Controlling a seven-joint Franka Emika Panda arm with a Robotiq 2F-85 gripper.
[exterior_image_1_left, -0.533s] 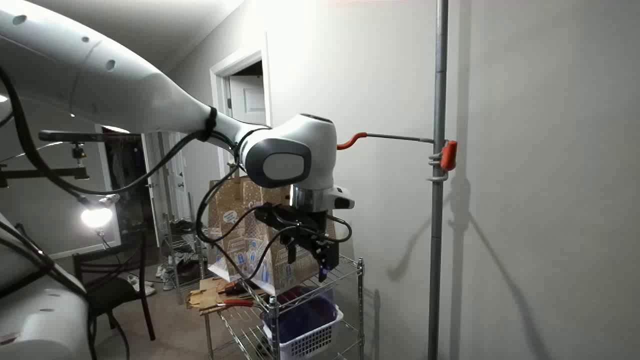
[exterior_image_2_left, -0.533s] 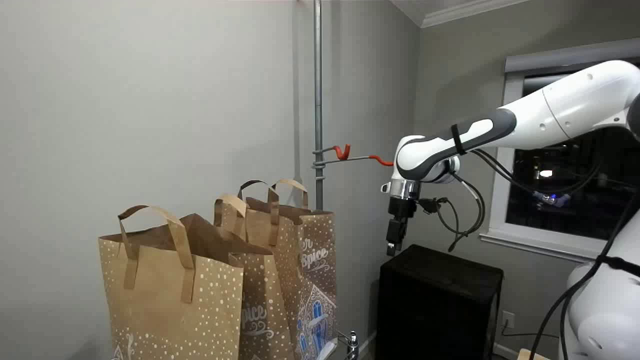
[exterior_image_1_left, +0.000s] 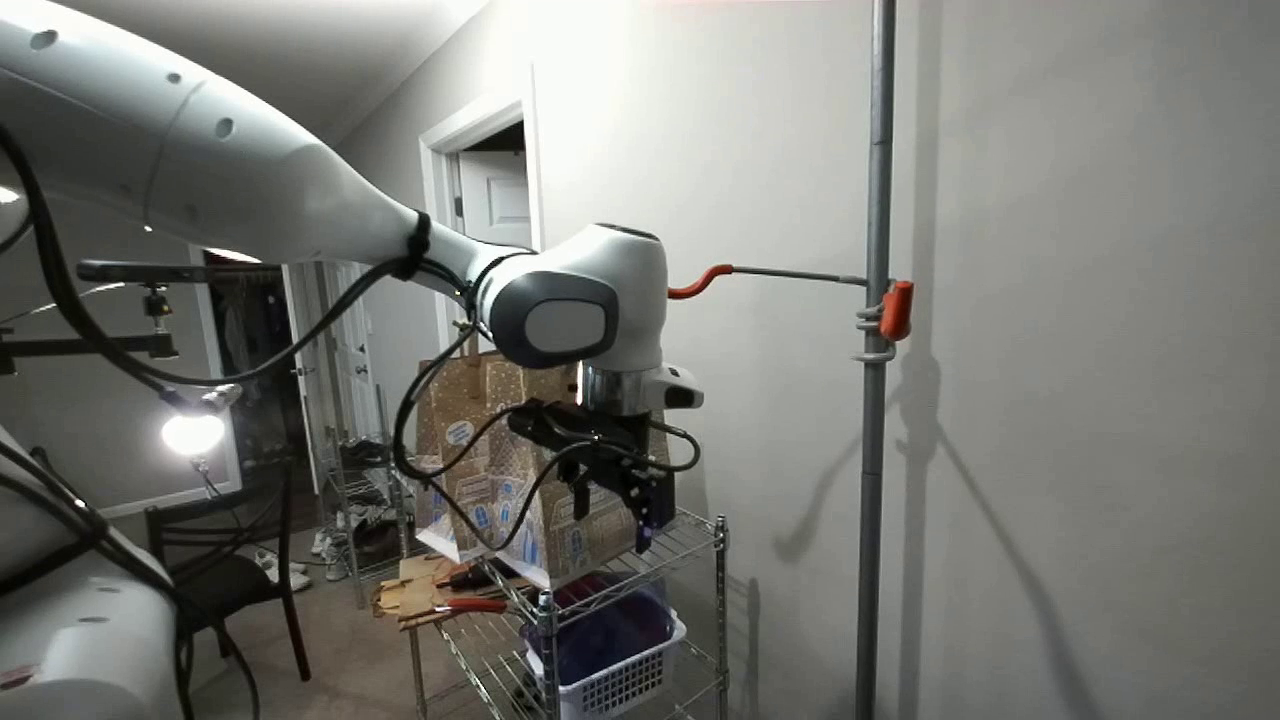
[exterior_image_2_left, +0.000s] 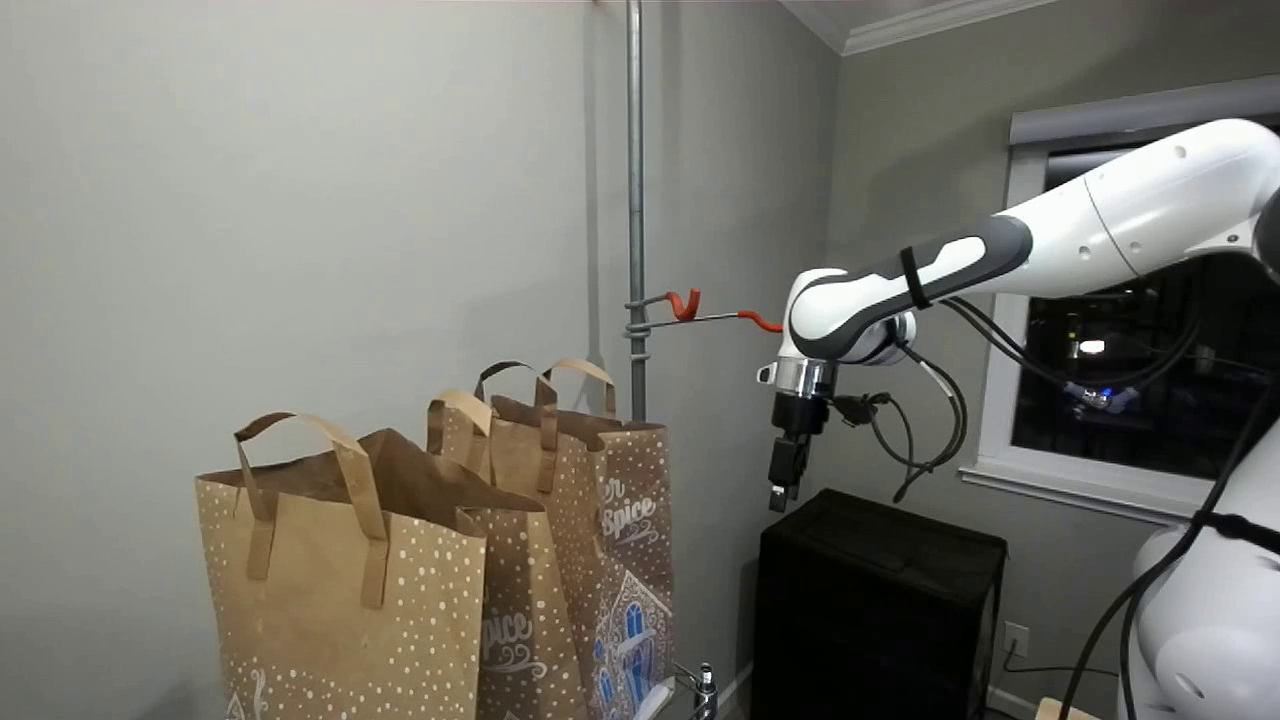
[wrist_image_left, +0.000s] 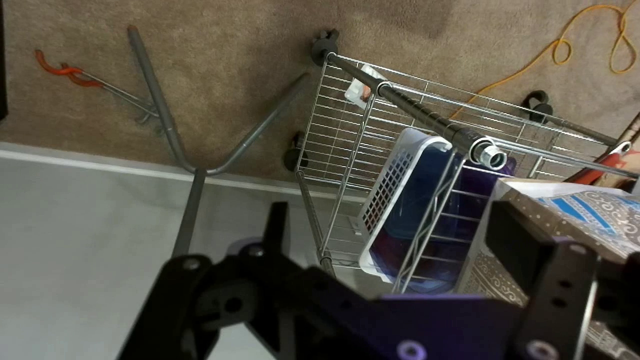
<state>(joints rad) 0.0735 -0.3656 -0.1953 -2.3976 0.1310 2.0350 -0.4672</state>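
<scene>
My gripper (exterior_image_1_left: 612, 522) hangs pointing down from the white arm, its black fingers spread wide with nothing between them. In an exterior view the gripper (exterior_image_2_left: 783, 492) is in mid-air, right of the brown paper bags (exterior_image_2_left: 570, 590) and apart from them. From the wrist view, the finger pads (wrist_image_left: 517, 242) stand far apart. Below and beyond them show a wire shelf rack (wrist_image_left: 350, 150), a white basket (wrist_image_left: 387, 200) and a patterned bag (wrist_image_left: 500, 272). The red-tipped hook (exterior_image_1_left: 700, 283) on the grey pole (exterior_image_1_left: 875, 450) is partly hidden behind the wrist.
The metal rack (exterior_image_1_left: 722, 600) carries the bags, with a white basket (exterior_image_1_left: 625, 690) on a lower shelf. A black covered box (exterior_image_2_left: 880, 610) stands on the floor by the window. A chair (exterior_image_1_left: 220, 590) and a lit lamp (exterior_image_1_left: 193, 434) are farther back. Cables loop around the wrist.
The arm has shifted slightly left in both exterior views. The fingers remain spread, and the bags, rack and hooks have not moved.
</scene>
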